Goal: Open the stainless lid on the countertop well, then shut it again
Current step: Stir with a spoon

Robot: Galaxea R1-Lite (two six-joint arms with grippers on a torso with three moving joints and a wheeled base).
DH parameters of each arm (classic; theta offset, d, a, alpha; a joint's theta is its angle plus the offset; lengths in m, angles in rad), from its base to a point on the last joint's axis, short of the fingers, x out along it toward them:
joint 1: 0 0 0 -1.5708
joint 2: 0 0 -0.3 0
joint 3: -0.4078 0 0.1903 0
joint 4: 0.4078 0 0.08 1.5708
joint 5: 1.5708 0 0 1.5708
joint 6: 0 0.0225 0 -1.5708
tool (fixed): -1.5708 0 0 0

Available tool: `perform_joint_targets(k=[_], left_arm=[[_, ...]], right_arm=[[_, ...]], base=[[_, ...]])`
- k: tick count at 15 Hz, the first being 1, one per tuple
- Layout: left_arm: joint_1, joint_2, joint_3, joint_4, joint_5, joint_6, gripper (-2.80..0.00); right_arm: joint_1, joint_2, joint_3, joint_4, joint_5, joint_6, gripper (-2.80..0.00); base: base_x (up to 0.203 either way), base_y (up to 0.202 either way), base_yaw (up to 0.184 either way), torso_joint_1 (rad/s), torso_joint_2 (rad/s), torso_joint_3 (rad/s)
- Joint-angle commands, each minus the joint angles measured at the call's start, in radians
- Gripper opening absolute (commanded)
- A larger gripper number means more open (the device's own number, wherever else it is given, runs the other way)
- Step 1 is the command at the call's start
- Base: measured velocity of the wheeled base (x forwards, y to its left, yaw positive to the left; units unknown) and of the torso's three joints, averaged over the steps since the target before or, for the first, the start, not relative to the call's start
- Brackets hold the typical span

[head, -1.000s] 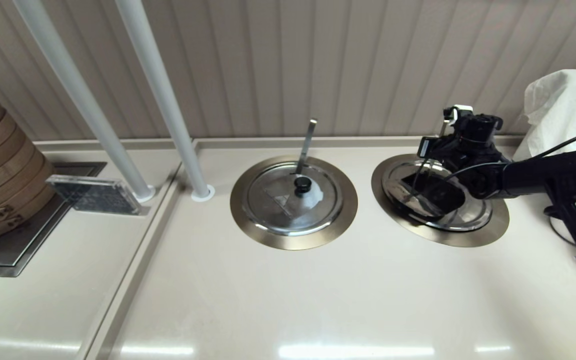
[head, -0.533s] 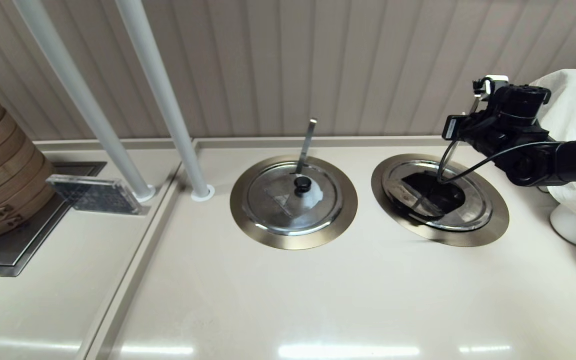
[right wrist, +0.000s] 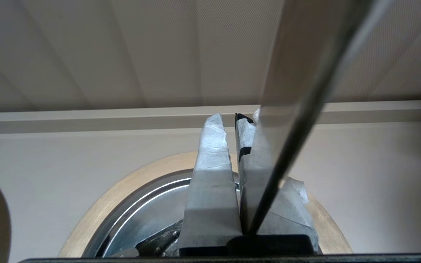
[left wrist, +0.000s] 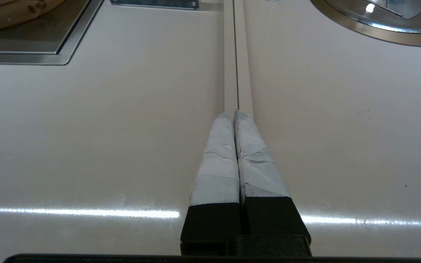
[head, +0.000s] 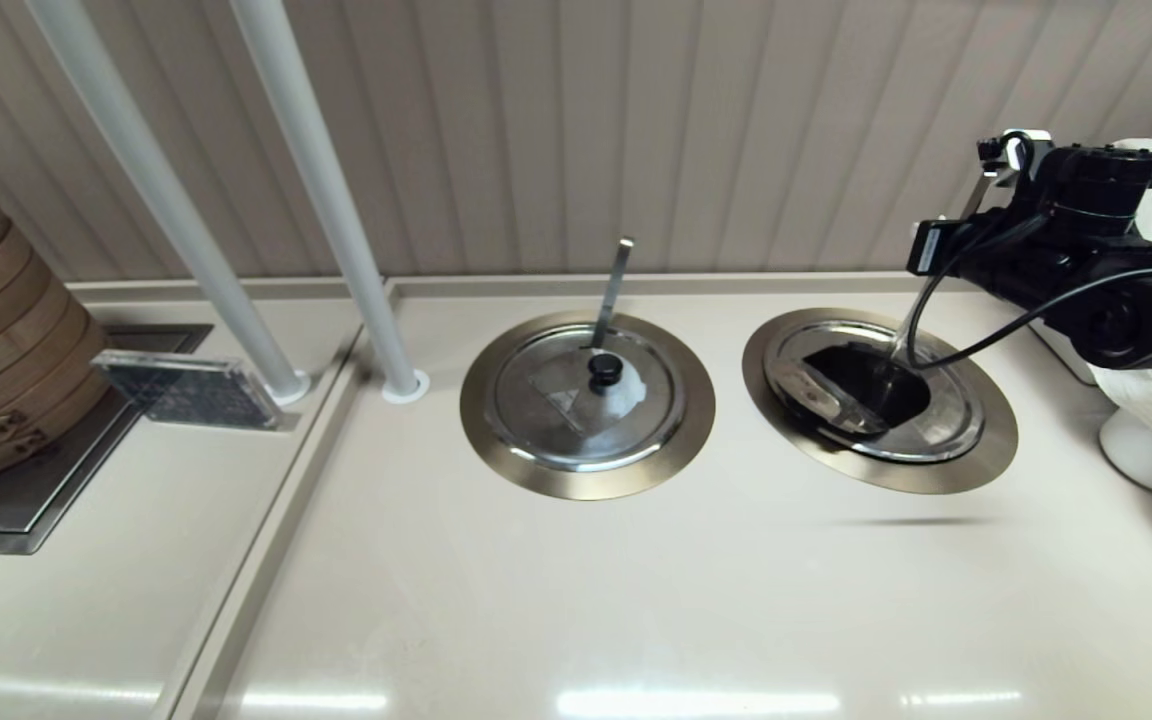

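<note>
Right gripper (head: 996,165) lifted clear of the stainless lid (head: 876,390), fingers nearly shut on a thin metal handle, flap left open.

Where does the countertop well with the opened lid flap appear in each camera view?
Head view: countertop well at right, beside the twin well, below the right gripper.
Left wrist view: not in it.
Right wrist view: its ring behind the fingers.
Shared landmark: ribbed wall.

Right gripper (right wrist: 228,120) raised — fingers together
</note>
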State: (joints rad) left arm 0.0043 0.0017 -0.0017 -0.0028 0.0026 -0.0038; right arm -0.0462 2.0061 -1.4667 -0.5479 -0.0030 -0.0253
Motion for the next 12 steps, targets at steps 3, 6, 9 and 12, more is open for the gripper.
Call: perform_joint_targets(k=[3, 6, 9, 12], left_arm=[[0.000, 0.000, 0.000, 0.000, 0.001, -0.001, -2.80], [0.000, 0.000, 0.000, 0.000, 0.001, -0.001, -2.80], [0.000, 0.000, 0.000, 0.000, 0.001, -0.001, -2.80], [0.000, 0.000, 0.000, 0.000, 0.001, -0.001, -2.80]], right_arm=[[-0.001, -0.047, 0.035, 0.025, 0.050, -0.005, -2.80], [-0.035, -0.033, 0.006, 0.111, 0.085, -0.027, -2.80], [-0.040, -0.001, -0.020, 0.111, 0.073, -0.035, -2.80], [-0.022, 0.005, -0.038, 0.068, 0.049, 0.043, -2.80]], base=[[0.000, 0.000, 0.000, 0.000, 0.00, 0.000], [0.000, 0.000, 0.000, 0.000, 0.00, 0.000], [0.000, 0.000, 0.000, 0.000, 0.00, 0.000], [0.000, 0.000, 0.000, 0.000, 0.00, 0.000]])
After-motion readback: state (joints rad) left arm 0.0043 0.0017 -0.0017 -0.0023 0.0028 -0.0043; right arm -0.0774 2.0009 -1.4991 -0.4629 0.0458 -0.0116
